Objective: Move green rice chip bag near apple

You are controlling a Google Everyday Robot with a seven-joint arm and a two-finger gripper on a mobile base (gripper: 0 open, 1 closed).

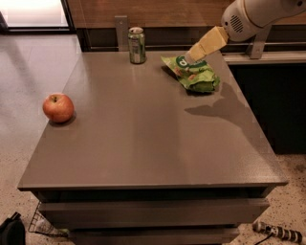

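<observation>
- My gripper (194,52) is to the right of the green can (137,45), well apart from it, coming in from the upper right on my white arm (253,14).
- Gripper slants down and to the left, toward the can's side, tan tip lowest.
- Open or closed: can't tell, it shows as one tan block from here.
- Green rice chip bag (197,76) lies flat on the table (143,139), right of the can and a bit nearer the camera than the can.
- Bag vs gripper: the tip sits over the bag's far end, right at the dark green oval logo, and covers part of it. The rest of the bag spreads out below and to the right of the tip.
- Touching the bag or above it: well above it.
- Bag is not lifted; its crinkled body rests on the tabletop.
- Apple (58,108) is well apart from the can, far to the can's left and much closer to the camera, near the table's left edge. Upright, stem on top.
- Apple and bag are well apart, with the can standing between them along the far side.
- Can is upright near the table's far edge, with a grey post (121,31) just to its left behind the table.
- My arm's shadow (215,111) falls on the tabletop right of the can and nearer the camera, just past the bag's near end.
- Floor stuff far below the can: wire basket (40,222) at lower left, striped-handled object (279,232) at lower right.
</observation>
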